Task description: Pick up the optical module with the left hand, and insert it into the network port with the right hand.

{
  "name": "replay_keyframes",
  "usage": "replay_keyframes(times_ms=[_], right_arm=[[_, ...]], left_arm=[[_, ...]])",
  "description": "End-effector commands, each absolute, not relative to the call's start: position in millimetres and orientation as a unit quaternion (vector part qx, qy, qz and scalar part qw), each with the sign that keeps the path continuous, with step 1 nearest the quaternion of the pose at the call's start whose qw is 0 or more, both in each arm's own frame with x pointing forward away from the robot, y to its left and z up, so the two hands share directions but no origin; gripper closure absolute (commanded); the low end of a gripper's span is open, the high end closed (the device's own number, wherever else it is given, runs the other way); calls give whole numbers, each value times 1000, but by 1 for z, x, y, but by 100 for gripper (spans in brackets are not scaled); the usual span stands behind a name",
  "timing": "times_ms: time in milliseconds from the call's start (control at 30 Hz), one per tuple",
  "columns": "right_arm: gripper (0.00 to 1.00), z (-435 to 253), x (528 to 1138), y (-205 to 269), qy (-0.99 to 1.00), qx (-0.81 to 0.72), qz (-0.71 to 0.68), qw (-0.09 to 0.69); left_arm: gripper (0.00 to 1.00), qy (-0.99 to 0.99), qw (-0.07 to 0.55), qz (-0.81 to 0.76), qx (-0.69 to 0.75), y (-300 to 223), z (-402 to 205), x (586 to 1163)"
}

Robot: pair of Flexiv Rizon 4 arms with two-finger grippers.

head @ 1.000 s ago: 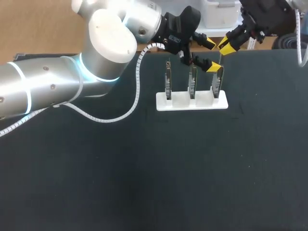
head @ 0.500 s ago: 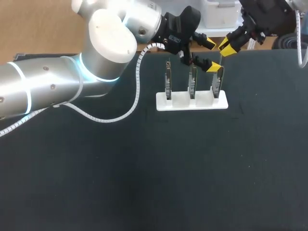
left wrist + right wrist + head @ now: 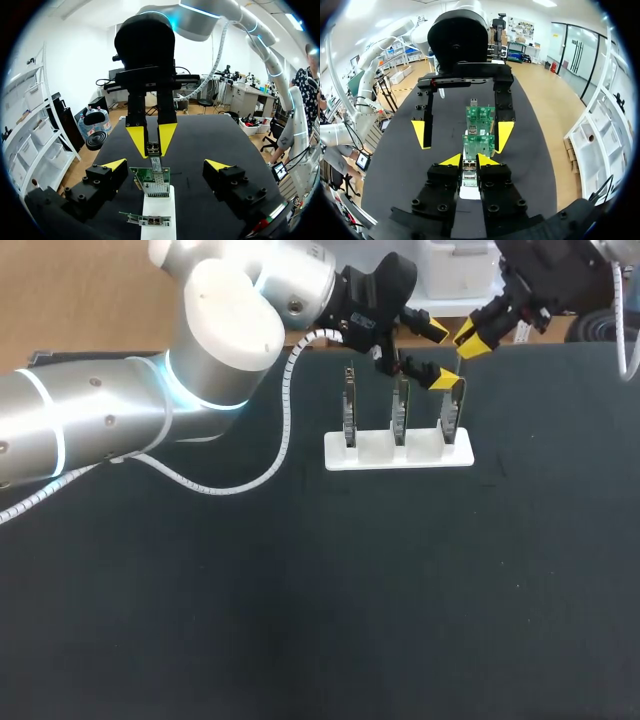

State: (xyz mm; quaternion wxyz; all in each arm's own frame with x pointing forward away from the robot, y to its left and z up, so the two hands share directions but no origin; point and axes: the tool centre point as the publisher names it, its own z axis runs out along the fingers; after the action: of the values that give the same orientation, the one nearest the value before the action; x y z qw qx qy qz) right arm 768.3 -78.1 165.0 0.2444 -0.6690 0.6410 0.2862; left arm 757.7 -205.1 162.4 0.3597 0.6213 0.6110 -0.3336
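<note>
My right gripper [image 3: 474, 336] hangs over the right end of the white rack [image 3: 398, 455], shut on the small optical module [image 3: 469, 175], which points down into the rightmost green board [image 3: 452, 412]. In the left wrist view that module [image 3: 152, 149] sits between the right gripper's yellow fingers [image 3: 137, 140], its lower end in the port on the farther board. My left gripper [image 3: 437, 354] is open wide with nothing in it; its fingers straddle the same board [image 3: 479, 142]. In its own view the left gripper [image 3: 165, 165] has the board between its tips, touching neither.
The rack holds three upright green circuit boards in a row; the other two [image 3: 349, 405] [image 3: 399, 408] stand to the left. It rests on a black table mat [image 3: 320, 590], near the far edge. The left arm's white cable [image 3: 285, 440] loops down beside the rack.
</note>
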Motion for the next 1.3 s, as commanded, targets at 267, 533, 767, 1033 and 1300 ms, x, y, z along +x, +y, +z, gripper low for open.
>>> replay_keyframes(times_ms=[267,533,767,1033,1300], right_arm=[[100,160,770,-79,643,-666,290,242],[100,158,770,-80,645,-663,293,242],[0,158,770,-80,648,-658,294,246],[0,166,769,-84,655,-641,295,272],[0,174,765,-96,659,-618,302,305]], left_arm=[[0,611,361,-333,621,-205,162,757],[0,611,361,-333,621,-205,162,757],[0,611,361,-333,621,-205,162,757],[0,611,361,-333,621,-205,162,757],[0,611,361,-333,621,-205,162,757]])
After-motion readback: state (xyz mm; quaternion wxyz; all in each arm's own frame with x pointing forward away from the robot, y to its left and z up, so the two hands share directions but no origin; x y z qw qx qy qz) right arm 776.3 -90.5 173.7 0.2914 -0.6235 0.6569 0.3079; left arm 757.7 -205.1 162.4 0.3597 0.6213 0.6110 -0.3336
